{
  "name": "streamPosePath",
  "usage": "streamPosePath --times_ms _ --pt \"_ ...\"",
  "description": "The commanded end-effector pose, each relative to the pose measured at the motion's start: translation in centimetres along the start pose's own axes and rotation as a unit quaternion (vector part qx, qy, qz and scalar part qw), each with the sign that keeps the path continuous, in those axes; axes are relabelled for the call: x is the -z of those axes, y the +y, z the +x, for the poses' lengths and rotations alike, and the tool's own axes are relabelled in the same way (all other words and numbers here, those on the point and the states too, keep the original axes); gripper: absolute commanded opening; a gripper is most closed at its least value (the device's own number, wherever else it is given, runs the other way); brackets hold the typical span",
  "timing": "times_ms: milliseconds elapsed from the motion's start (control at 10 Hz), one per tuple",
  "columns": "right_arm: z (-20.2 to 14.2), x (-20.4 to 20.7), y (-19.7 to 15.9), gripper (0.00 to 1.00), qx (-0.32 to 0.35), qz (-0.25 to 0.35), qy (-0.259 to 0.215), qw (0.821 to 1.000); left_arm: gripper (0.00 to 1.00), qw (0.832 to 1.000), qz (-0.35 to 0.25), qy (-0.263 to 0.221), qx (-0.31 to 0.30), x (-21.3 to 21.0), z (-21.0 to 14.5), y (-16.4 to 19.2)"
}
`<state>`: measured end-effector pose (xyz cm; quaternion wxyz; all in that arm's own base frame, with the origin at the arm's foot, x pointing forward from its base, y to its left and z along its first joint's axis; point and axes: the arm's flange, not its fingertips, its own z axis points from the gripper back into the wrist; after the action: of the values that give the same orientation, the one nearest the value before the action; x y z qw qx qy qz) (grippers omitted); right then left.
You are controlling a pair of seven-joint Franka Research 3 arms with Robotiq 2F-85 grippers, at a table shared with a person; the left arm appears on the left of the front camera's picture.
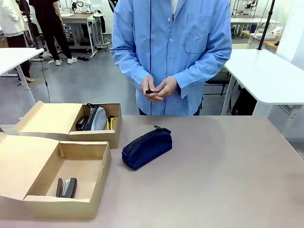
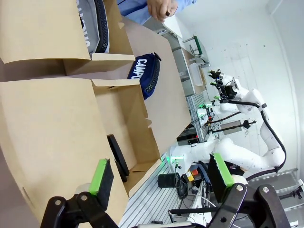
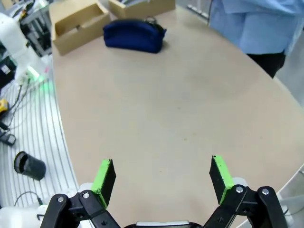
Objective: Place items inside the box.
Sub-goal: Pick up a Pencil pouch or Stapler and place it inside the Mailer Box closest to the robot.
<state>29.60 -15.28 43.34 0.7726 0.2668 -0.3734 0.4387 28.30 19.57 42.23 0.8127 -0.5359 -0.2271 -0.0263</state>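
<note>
A navy zip pencil case (image 1: 147,148) lies on the table beside two open cardboard boxes. The near box (image 1: 97,190) holds a black stapler (image 1: 67,187). In the far box (image 1: 95,138) lie a grey zip case (image 1: 97,118) and a yellow utility knife (image 1: 110,123). A person in a blue shirt holds a small black item (image 1: 149,91) in both hands. My left gripper (image 2: 161,173) stands open above the near box (image 2: 137,123) and the stapler (image 2: 118,156); the navy case (image 2: 145,73) shows white letters. My right gripper (image 3: 161,175) is open over bare table, far from the navy case (image 3: 134,34).
Both boxes have their flaps (image 1: 23,164) spread out to the left. The person (image 1: 171,52) stands at the far edge, behind the middle of the table (image 1: 228,166). The right half of the tabletop (image 3: 180,109) offers free room.
</note>
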Motion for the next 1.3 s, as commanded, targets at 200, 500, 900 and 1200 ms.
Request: streamPosePath --times_ms 200,500,900,1200 --pt "0.4 -0.1 0.2 1.0 0.002 0.001 0.004 1.0 1.0 1.0 -0.011 -0.009 0.011 0.1 0.1 -0.1" --pt "6.8 5.9 -1.0 1.0 -0.145 0.0 0.013 0.989 1.0 1.0 -0.011 -0.009 0.011 0.1 0.1 -0.1" --pt "21.0 22.4 0.6 1.0 -0.344 0.067 0.015 0.936 1.0 1.0 -0.011 -0.009 0.011 0.1 0.1 -0.1" --pt "22.2 30.3 4.6 1.0 -0.405 0.172 0.063 0.896 1.0 1.0 -0.011 -0.009 0.011 0.1 0.1 -0.1"
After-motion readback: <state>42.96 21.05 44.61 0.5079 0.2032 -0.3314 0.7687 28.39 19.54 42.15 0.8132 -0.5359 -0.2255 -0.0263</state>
